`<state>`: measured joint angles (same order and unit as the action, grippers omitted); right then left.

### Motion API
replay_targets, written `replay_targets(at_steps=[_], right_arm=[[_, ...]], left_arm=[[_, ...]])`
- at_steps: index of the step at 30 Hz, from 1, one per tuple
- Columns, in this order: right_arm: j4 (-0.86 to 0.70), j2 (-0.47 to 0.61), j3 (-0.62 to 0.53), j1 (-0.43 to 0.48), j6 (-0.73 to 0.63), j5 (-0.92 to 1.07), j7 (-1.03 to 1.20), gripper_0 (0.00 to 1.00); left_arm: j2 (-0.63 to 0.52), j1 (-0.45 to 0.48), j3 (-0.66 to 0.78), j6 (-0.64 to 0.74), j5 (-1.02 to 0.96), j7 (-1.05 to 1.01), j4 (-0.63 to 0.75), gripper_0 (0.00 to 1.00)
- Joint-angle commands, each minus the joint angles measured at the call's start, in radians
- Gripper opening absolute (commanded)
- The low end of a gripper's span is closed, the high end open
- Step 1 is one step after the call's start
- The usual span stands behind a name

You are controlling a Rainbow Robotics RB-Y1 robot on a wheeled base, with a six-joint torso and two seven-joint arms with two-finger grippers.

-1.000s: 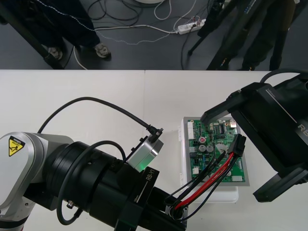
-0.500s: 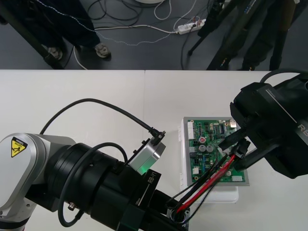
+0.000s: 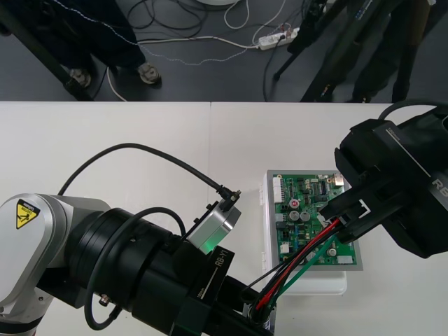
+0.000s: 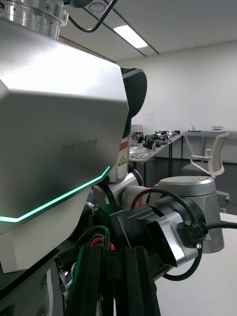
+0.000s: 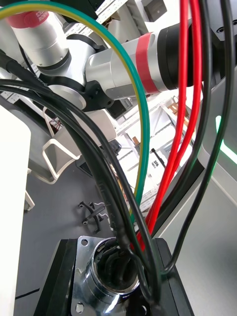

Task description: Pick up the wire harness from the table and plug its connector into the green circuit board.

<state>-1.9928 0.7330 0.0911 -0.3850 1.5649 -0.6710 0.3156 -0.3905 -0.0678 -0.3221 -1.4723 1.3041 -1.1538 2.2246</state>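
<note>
- Our right gripper (image 3: pixel 348 218) has changed most. A second ago its fingers stood wide apart on either side of the plug end. Now they are clenched on that end of the wire harness (image 3: pixel 302 253), over the right part of the green circuit board (image 3: pixel 299 204).
- In the right wrist view its two fingers (image 4: pixel 134 284) stand close together, with red and green wires (image 4: pixel 95 242) bunched just beyond them, which fits a closed grip.
- Our left gripper (image 3: pixel 256 313) stays well above the near edge of the table (image 3: pixel 140 140), just off the near-left corner of the white base (image 3: pixel 311 283). It is clamped on the round metal socket (image 5: pixel 109 274), whose flange sits between its fingers (image 5: pixel 58 281).
- The wires now run straighter across the board than before (the green one has come clear of the others). The harness is strung between both grippers rather than lying slack.
- The plug itself is not yet seated in the board.
- We judge the pick-up done. Next our left gripper lets go of the socket, leaving the harness hanging from the right one.
</note>
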Motion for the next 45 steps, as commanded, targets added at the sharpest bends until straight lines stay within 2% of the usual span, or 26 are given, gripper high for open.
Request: replay_targets(at_steps=[1, 2, 3, 16, 27, 38, 45], right_arm=[[0.011, 0.034, 0.009, -0.006, 0.006, 0.022, 0.043, 0.0], [0.014, 0.034, 0.007, -0.003, 0.006, 0.022, 0.042, 0.0], [0.017, 0.034, 0.004, 0.0, 0.006, 0.022, 0.043, 0.0], [0.019, 0.034, -0.011, 0.054, 0.006, 0.022, 0.043, 0.0], [0.011, 0.034, -0.011, 0.138, 0.006, 0.022, 0.051, 0.0], [0.008, 0.022, -0.062, 0.19, -0.155, -0.006, 0.042, 0.0], [-0.018, -0.058, -0.136, 0.225, -0.217, -0.104, 0.053, 0.0]], left_arm=[[-0.013, -0.017, -0.02, 0.044, -0.014, -0.003, 0.01, 0.25], [-0.013, -0.017, -0.015, 0.044, -0.006, -0.001, 0.01, 0.74], [-0.011, -0.017, -0.009, 0.044, 0.0, 0.003, 0.01, 1.0], [-0.011, -0.014, 0.055, 0.076, -0.006, 0.048, 0.01, 1.0], [0.001, -0.014, 0.201, 0.103, -0.014, 0.069, 0.012, 1.0], [0.007, -0.003, 0.284, 0.162, -0.013, 0.112, 0.012, 1.0], [0.01, 0.003, 0.287, 0.239, -0.002, 0.217, 0.012, 1.0]])
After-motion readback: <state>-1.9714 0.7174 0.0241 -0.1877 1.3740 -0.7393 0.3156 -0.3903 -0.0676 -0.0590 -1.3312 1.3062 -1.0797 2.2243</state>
